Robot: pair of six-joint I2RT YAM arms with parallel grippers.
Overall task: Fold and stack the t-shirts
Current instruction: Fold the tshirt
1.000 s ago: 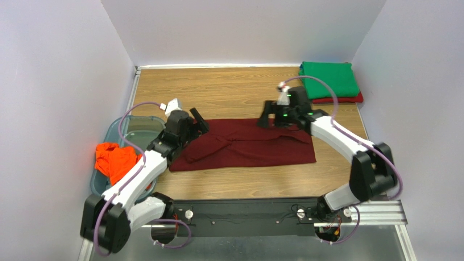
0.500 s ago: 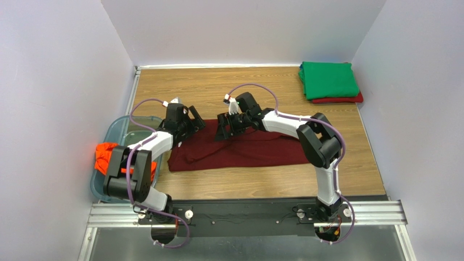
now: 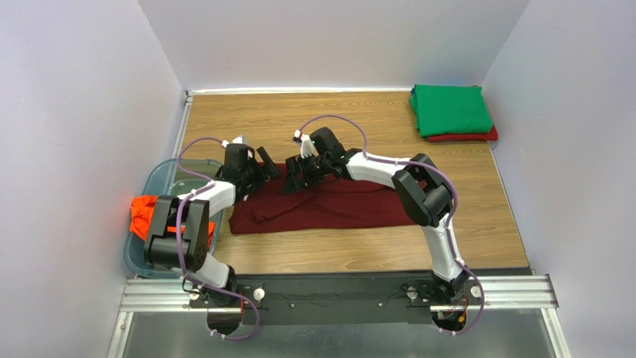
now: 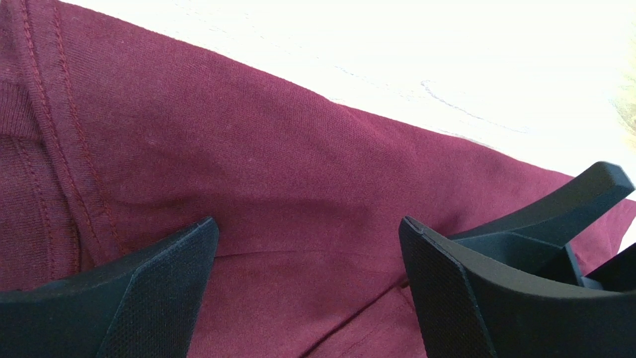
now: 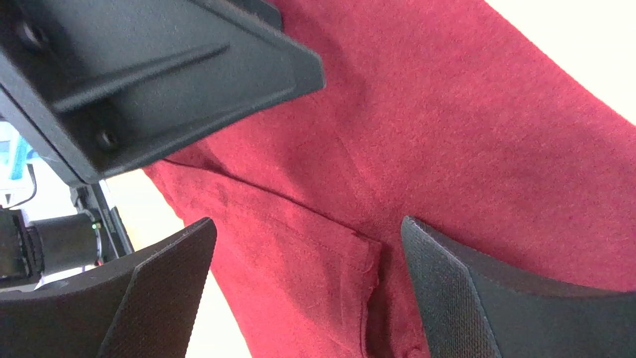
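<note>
Top external view, nearest edge first: at 6 o'clock a black bar (image 3: 336, 294) on a silver rail (image 3: 515, 292) carries both arm bases, with a dull grey surface nearer still. Beyond the rail lies the table (image 3: 328, 119), light brown wood grain, with a pale metal strip along its 9 o'clock side.

The maroon t-shirt (image 3: 351, 209) lies at the middle of the table, a little toward 6 o'clock. It forms a long, partly folded band running from 9 to 3 o'clock, with soft creases on top.

The left arm (image 3: 198, 201) and right arm (image 3: 418, 186) both bend in over the shirt's far-left corner, around 10 to 11 o'clock of the garment. The left fingers (image 4: 157, 298) stand wide apart over maroon cloth near a stitched seam and grip nothing. The right fingers (image 5: 463, 298) are spread just as wide above a hemmed fold and also hold nothing. Whether either pair's tips touch the cloth cannot be told. The two pairs sit just beside each other.

At 9 o'clock a clear teal bin (image 3: 168, 179) sits at the table's edge, and the crumpled orange t-shirt (image 3: 145, 212) spills over its near-left rim.

At 1 to 2 o'clock, in the far corner, the folded green t-shirt (image 3: 450, 110) rests on the red t-shirt (image 3: 470, 137), which shows only as a strip along the near edge.

Plain pale walls (image 3: 336, 37) close the table in at 9, 12 and 3 o'clock, with a bright seam at the foot of the far one.
</note>
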